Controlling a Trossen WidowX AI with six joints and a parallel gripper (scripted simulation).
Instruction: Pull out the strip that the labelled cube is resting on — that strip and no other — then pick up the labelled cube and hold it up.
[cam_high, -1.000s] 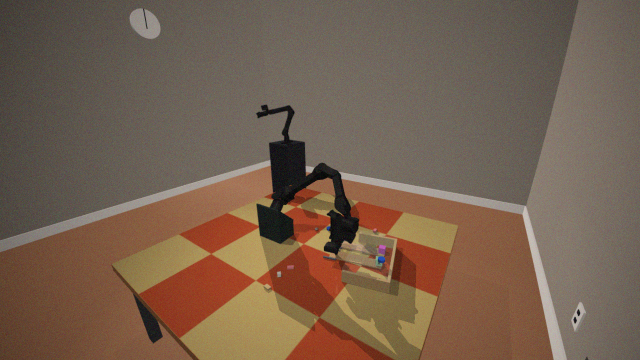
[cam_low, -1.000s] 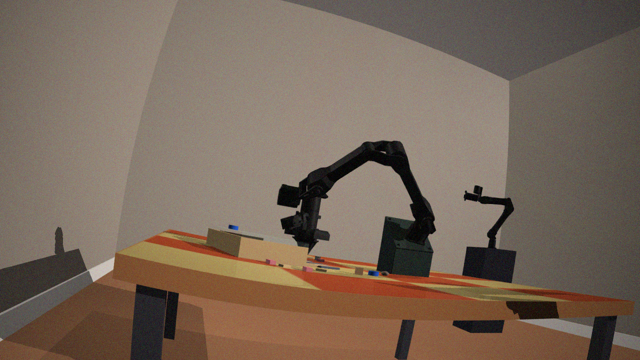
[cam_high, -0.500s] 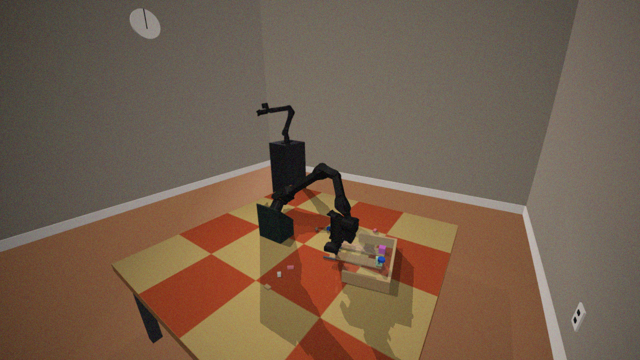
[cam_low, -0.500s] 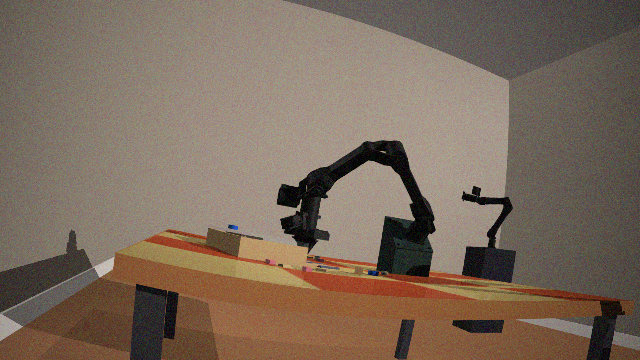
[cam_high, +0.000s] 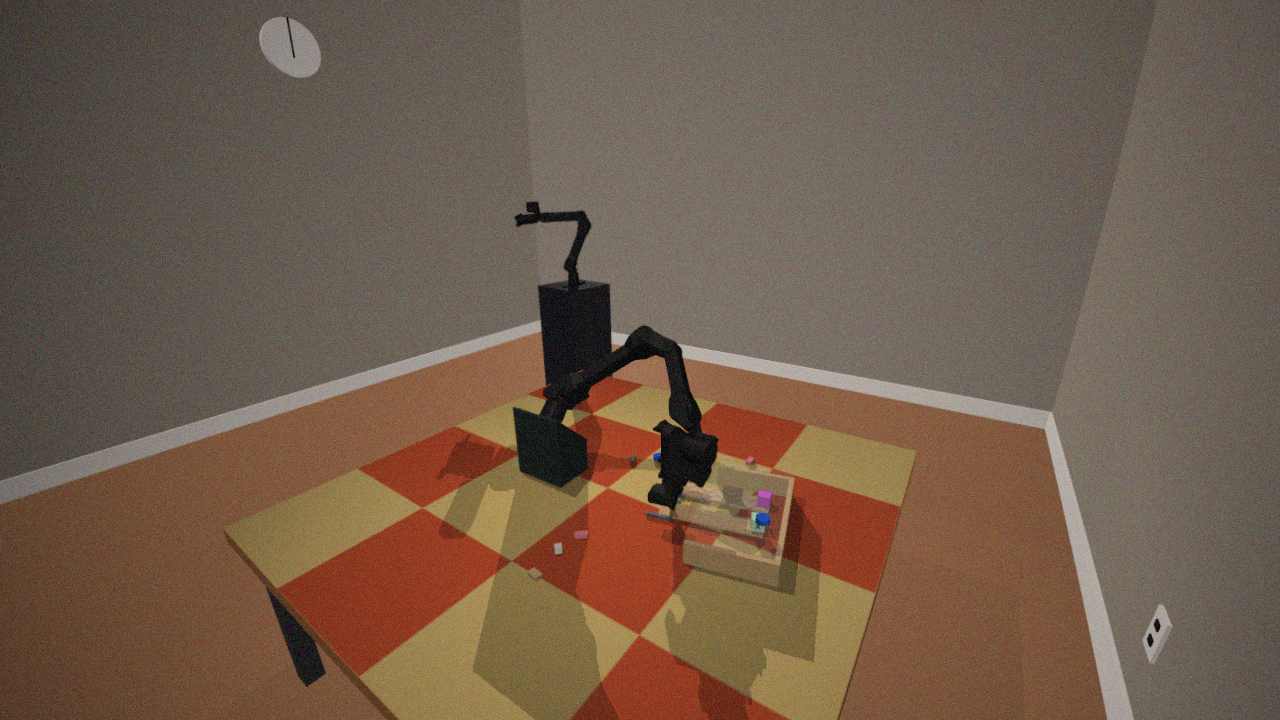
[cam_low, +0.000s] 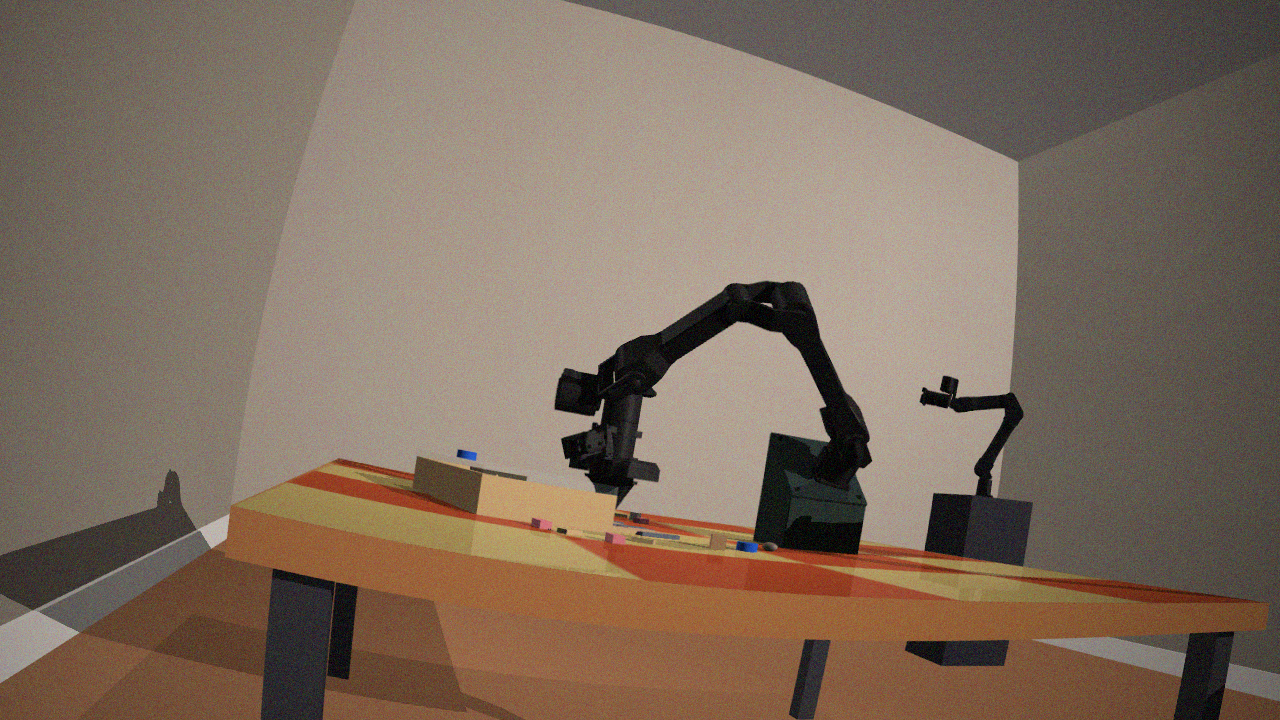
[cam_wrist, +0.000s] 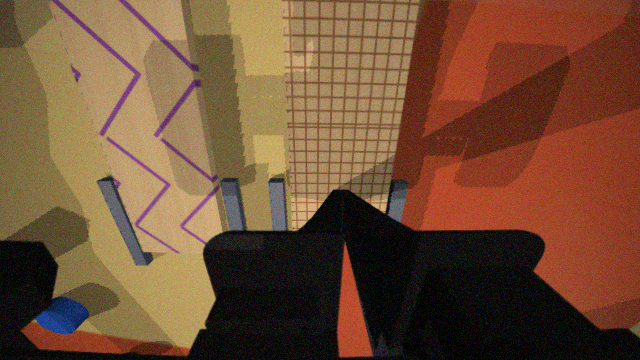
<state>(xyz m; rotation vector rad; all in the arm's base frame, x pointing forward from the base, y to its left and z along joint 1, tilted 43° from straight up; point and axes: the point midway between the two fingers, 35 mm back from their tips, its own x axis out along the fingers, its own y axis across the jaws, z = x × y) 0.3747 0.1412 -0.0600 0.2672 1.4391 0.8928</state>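
Note:
My gripper is shut and empty, pointing down near the open side of a wooden box. In the wrist view its tips appear over the near end of a strip with a brown grid. A strip with purple zigzags lies to its left. A magenta cube is at the box's far side. A pale cyan cube is near it, with a blue disc above it. Any label is too small to read, and which strip bears which cube is unclear.
The wooden box has raised walls. Grey rails flank the strips. A blue round piece lies left of my gripper. Small pieces, including a pink one and a white one, lie on the checkered table.

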